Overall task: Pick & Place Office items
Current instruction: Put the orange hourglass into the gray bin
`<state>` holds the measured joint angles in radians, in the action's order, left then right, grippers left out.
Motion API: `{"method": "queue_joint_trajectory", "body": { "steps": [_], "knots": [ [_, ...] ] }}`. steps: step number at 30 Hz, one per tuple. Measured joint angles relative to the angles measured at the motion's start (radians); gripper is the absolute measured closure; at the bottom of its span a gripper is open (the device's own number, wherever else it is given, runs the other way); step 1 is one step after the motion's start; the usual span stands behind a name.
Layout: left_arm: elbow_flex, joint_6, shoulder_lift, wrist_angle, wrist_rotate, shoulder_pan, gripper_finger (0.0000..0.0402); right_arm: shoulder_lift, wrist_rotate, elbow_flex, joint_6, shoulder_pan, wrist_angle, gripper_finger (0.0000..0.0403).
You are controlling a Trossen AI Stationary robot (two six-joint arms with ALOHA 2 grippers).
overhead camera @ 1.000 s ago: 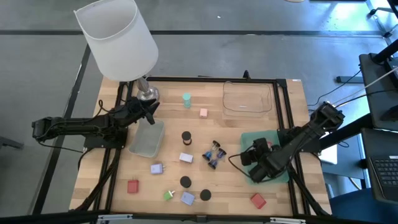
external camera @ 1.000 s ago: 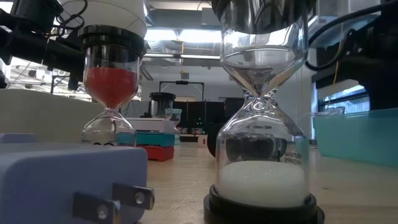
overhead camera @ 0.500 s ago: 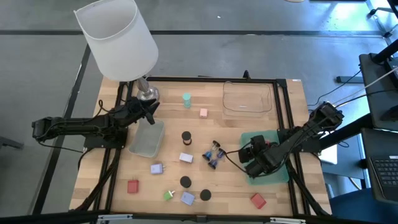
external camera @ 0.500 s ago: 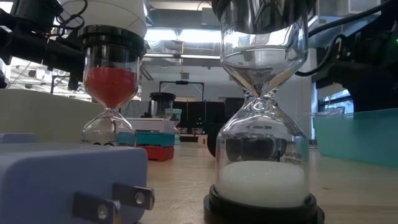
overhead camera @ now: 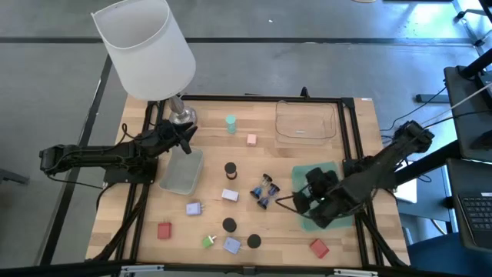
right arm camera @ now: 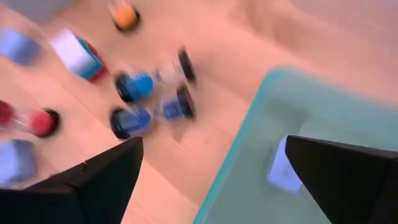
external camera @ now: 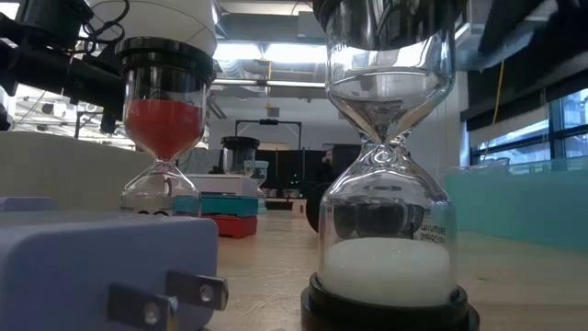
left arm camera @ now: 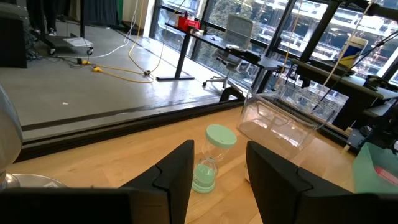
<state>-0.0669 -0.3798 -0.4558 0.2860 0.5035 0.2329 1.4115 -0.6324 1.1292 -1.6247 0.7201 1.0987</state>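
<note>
From above, I am hovering my right end effector (overhead camera: 307, 201) over the near-left part of the teal tray (overhead camera: 336, 171) at the counter's (overhead camera: 292, 154) right side, fingers spread; my own arm is covering the tray floor here. My left end effector (overhead camera: 184, 136) is waiting partly open beside the lamp base, above the pale green tray (overhead camera: 181, 171). Most office items are lying scattered mid-counter, like the blue hourglasses (overhead camera: 265, 191) and the red block (overhead camera: 319, 247).

At counter level, two hourglasses and a lilac plug adapter (external camera: 101, 267) are blocking nearly everything.

My left wrist is showing a green hourglass (left arm camera: 211, 158) and the clear tray (left arm camera: 280, 118).

My right wrist, though blurred, is showing a pale lilac block (right arm camera: 283, 168) lying in the teal tray.
</note>
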Motion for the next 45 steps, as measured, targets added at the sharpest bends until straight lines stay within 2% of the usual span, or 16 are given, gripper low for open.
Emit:
{"method": "queue_joint_trajectory", "body": {
  "steps": [4,10,14,18,23,31,35,41,45],
  "knots": [
    [0.0,0.0,0.0,0.0,0.0,0.0,0.0258,-0.137,-0.134,0.004,0.013,0.055,0.015,0.0013],
    [0.0,0.0,0.0,0.0,0.0,0.0,0.0258,-0.363,-0.384,-0.018,0.131,0.243,-0.057,0.0014],
    [0.0,0.0,0.0,-0.001,0.0,0.0,0.0258,-0.473,-0.445,-0.066,0.271,0.351,-0.126,0.0014],
    [0.0,0.0,0.0,-0.001,0.0,0.0,0.0258,-0.531,-0.453,-0.108,0.374,0.414,-0.2,0.0014],
    [0.0,0.0,0.0,-0.001,0.0,0.0,0.0258,-0.577,-0.453,-0.163,0.515,0.466,-0.381,0.0014],
    [0.0,0.0,0.0,-0.001,0.0,0.0,0.0258,-0.673,-0.445,-0.349,0.824,0.488,-0.799,0.0005],
    [0.0,0.0,0.0,-0.001,0.0,0.0,0.0258,-0.759,-0.402,-0.493,0.927,0.471,-0.986,0.0004],
    [0.0,0.0,0.0,-0.001,0.0,0.0,0.0258,-0.895,-0.254,-0.723,1.057,0.41,-1.298,0.0003],
    [0.0,0.0,0.0,-0.001,0.0,0.0,0.0258,-0.982,-0.213,-0.847,1.219,0.377,-1.405,0.0003]
  ]
}}
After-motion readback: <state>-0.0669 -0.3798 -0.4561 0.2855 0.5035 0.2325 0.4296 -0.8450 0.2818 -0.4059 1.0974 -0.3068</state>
